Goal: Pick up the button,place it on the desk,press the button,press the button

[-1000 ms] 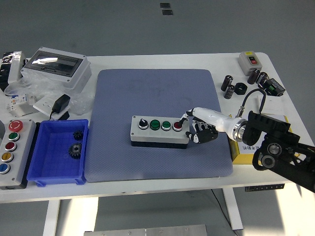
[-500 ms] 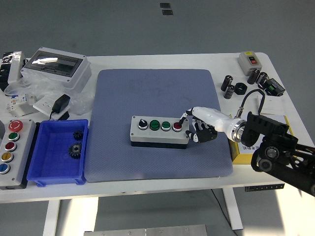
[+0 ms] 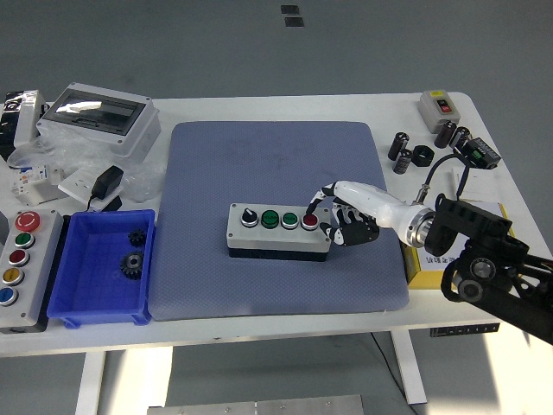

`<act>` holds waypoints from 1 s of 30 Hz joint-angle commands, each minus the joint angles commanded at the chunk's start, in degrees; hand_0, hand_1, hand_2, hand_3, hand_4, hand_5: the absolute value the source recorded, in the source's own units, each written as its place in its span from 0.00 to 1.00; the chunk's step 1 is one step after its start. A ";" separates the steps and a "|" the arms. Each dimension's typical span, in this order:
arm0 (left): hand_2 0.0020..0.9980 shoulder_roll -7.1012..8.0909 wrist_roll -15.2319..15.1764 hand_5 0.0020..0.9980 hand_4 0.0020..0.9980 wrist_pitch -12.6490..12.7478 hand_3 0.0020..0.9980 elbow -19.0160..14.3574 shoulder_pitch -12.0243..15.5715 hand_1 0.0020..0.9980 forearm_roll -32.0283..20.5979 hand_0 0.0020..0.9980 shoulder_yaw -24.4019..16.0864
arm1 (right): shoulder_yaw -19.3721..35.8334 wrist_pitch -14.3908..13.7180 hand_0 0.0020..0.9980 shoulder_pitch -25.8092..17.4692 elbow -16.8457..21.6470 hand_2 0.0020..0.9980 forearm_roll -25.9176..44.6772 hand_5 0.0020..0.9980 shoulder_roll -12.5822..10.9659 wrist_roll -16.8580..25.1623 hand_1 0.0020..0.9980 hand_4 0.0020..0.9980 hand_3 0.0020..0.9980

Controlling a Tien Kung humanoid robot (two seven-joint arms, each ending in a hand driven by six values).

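Observation:
A grey button box (image 3: 276, 230) lies on the blue mat (image 3: 276, 164), with a black knob, two green buttons and a red button (image 3: 309, 221) on top. My right hand (image 3: 339, 218) reaches in from the right. Its fingers are curled, with one fingertip (image 3: 316, 202) stretched out just above the red button at the box's right end. It holds nothing. The left arm is out of view.
A blue bin (image 3: 102, 268) with black gears stands left of the mat. A second button box (image 3: 19, 268) sits at the far left. A grey enclosure (image 3: 97, 119) stands at the back left. Black cylinders (image 3: 406, 154) and a small switch box (image 3: 439, 107) lie at the back right.
My right hand has shifted slightly left and up, bringing the outstretched fingertip over the red button. The button box has nudged a little to the left.

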 joint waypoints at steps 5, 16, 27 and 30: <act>0.53 -0.08 0.11 0.17 0.64 0.00 0.59 0.00 0.15 0.60 0.08 0.62 -0.09 | 7.24 -4.31 0.00 -5.02 2.84 0.18 0.65 0.00 0.40 3.33 0.08 0.50 0.66; 0.53 -0.79 -0.09 0.18 0.64 0.09 0.58 0.00 0.89 0.60 -0.56 0.62 0.41 | 24.25 -22.14 0.00 -19.98 0.80 0.19 3.18 0.38 13.79 17.92 0.07 0.53 0.68; 0.53 -0.15 0.05 0.19 0.64 0.15 0.58 0.00 0.42 0.60 -0.51 0.62 0.79 | 36.67 -30.83 0.13 -26.26 -1.83 0.37 11.22 0.58 17.21 28.14 0.30 0.95 0.76; 0.53 0.00 0.20 0.19 0.64 0.15 0.59 0.00 0.49 0.60 -0.12 0.62 0.60 | 37.52 -30.59 0.65 -26.43 -2.10 0.76 12.19 0.61 18.02 29.28 0.73 0.96 0.86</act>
